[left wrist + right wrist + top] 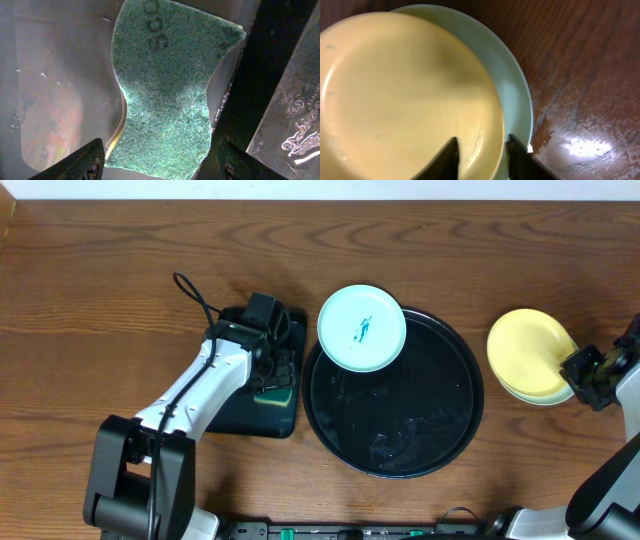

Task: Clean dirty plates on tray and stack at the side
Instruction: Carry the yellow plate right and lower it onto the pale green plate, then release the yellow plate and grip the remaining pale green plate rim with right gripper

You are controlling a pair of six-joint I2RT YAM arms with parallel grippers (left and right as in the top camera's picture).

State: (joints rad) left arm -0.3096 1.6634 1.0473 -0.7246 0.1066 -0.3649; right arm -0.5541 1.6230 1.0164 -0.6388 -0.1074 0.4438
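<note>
Overhead: round black tray (440, 442) sits centre of the wooden table (100, 270). A mint plate with a teal smudge (362, 328) lies on the tray's upper-left rim, partly overhanging it. At right of frame, off the tray, the yellow plate (528, 350) is stacked on a second mint plate (545, 397), of which only a sliver shows. Right gripper (588, 375) is at the stack's right edge. Left gripper (275, 370) is over the small rectangular black tray (232, 415), left of the round one, above a green sponge (272, 392).

Left wrist: sponge (167, 95) fills the frame centre, scouring side up. Left gripper (162, 162) is spread wide with a finger either side of the sponge's lower end. A thin gap shows at the right finger, so it is not clamped.

Right wrist: yellow plate (405, 95) on the mint plate (517, 95), table (580, 75) at right. Right gripper (482, 160) straddles the yellow rim at bottom of frame, one finger inside and one outside. Loose, not clamped.
</note>
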